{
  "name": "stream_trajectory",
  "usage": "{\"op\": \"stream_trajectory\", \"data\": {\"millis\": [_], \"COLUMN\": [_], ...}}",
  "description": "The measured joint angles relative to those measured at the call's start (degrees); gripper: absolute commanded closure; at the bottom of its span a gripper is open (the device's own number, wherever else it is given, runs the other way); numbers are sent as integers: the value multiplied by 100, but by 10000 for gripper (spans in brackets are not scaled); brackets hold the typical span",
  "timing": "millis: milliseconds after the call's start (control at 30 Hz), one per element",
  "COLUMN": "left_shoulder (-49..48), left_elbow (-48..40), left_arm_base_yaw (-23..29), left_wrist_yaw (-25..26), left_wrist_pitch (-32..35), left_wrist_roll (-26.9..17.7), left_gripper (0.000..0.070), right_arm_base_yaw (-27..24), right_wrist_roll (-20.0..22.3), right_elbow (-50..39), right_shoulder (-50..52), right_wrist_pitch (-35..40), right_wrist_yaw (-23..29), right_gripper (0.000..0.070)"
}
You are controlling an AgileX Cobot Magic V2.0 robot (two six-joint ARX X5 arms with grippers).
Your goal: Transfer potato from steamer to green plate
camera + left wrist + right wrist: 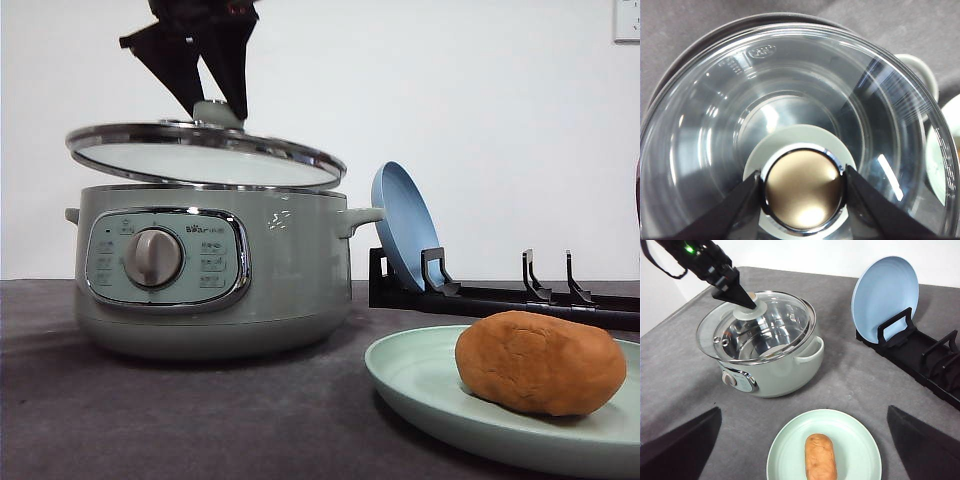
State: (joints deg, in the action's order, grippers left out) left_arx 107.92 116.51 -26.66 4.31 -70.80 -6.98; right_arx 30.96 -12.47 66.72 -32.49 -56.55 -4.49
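In the front view, the steamer [215, 270] stands on the grey table [120, 420] with its dial facing the camera. The glass lid [205, 152] hangs tilted just above the steamer's rim, its steamer-handle side lower and close to the rim. The left gripper [217, 105] pinches the lid's knob [215, 113] from above. Beside the steamer, nearer the camera, the green plate [420, 385] carries the potato [540, 362], which lies on its side. Behind the plate a black dish rack [500, 295] holds a blue plate [405, 225] on edge, leaning close to the steamer's side handle.

In the left wrist view, the two dark fingers [735, 210] press against opposite sides of the round metal-topped knob [802, 190], so the grip is closed on it. The glass lid [790, 100] spreads out beneath, with the steamer's handle and an edge of the green plate [942, 165] past its rim.

In the right wrist view, the right gripper [802, 447] shows its two fingers [680, 445] spread wide apart, holding nothing, above the green plate [850, 440]. The potato [820, 456] lies at the plate's middle, apart from the steamer [775, 365]. The left gripper [747, 299] holds the lid [760, 327] over the steamer's mouth.
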Motion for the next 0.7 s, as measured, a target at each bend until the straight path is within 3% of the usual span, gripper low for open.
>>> {"op": "stream_trajectory", "data": {"millis": [700], "left_shoulder": [48], "left_elbow": [-2], "left_arm_base_yaw": [206], "left_wrist_yaw": [-14], "left_wrist_pitch": [153], "left_wrist_roll": [-41], "left_gripper": [700], "right_arm_base_yaw": [0], "right_wrist_roll": [-21], "right_elbow": [0], "right_shoulder": [0], "right_wrist_pitch": [0], "right_wrist_yaw": [7], "right_gripper": [5]}}
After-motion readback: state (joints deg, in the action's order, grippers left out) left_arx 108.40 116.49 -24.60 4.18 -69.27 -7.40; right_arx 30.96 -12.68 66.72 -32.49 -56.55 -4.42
